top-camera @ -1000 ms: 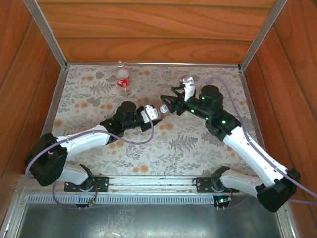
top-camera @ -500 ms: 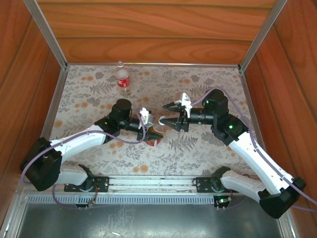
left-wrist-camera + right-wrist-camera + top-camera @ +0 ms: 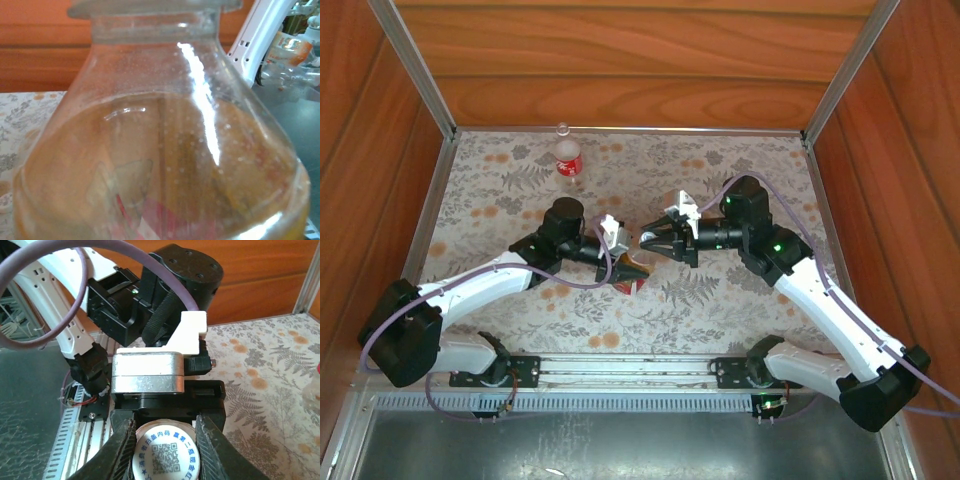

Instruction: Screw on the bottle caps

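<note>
The amber bottle (image 3: 629, 272) hangs tilted over the middle of the table, with my left gripper (image 3: 617, 243) shut on it. Its body (image 3: 160, 165) and clear neck (image 3: 150, 25) crowd the left wrist view and hide my own fingers. A white bottle cap (image 3: 167, 455) with blue print and a square code sits on the bottle's mouth. My right gripper (image 3: 167, 456) is shut on that cap, one black ribbed finger (image 3: 121, 450) on each side. From above, the right gripper (image 3: 650, 240) meets the left one head-on. The red-and-white labelled bottle (image 3: 567, 160) stands upright at the back.
Wooden walls enclose the floral table (image 3: 720, 300) on three sides. A metal rail (image 3: 620, 372) with both arm bases runs along the near edge. The right arm's white link (image 3: 260, 35) crosses the left wrist view. Spare bottles (image 3: 295, 50) lie beyond the table.
My right gripper has moved left onto the bottle's mouth and shut on the cap. The left arm swung the amber bottle toward it, then held still.
</note>
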